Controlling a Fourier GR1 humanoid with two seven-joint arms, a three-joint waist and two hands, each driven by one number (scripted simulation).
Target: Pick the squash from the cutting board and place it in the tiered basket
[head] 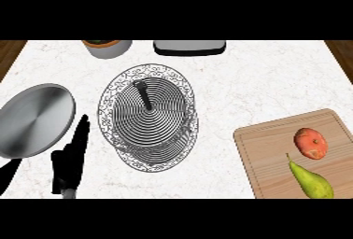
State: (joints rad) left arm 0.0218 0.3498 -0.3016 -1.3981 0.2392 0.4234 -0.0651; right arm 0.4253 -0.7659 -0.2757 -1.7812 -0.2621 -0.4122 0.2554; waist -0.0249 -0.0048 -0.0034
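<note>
A green-yellow pear with a thin stem lies on the wooden cutting board (265, 147) at the right, near its front edge. The wire tiered basket (148, 121) stands in the middle of the counter, seen from above, with a dark centre post. My left hand (69, 161) shows at the lower left, fingers straight and pointing up, between the basket and a grey pan. It holds nothing and is far from the squash. My right hand is not in the picture.
A round reddish-orange squash (311, 143) lies on the board just behind the pear. A grey pan (33, 120) with a black handle (7, 176) sits at the left. At the back stand a grey pot (108, 47) and a dark flat appliance (189, 46).
</note>
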